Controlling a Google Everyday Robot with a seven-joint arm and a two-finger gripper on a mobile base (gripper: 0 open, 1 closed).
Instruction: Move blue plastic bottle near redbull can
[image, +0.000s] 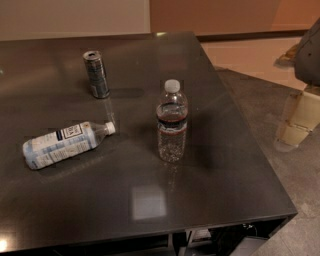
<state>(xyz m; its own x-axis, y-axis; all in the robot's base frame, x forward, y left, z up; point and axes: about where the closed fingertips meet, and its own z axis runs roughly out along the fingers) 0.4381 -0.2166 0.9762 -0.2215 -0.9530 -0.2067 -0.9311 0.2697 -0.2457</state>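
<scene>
The blue plastic bottle (62, 145) lies on its side at the left of the dark table (225, 165), with its white cap pointing right and towards the back. The redbull can (96, 74) stands upright behind it, towards the back left. My gripper (290, 135) hangs at the right edge of the view, beyond the table's right side and far from both. It holds nothing that I can see.
A clear water bottle (172, 122) with a dark and red label band stands upright near the table's middle, to the right of the blue bottle. The table's right edge drops to a grey floor (260, 100). A wall runs behind the table.
</scene>
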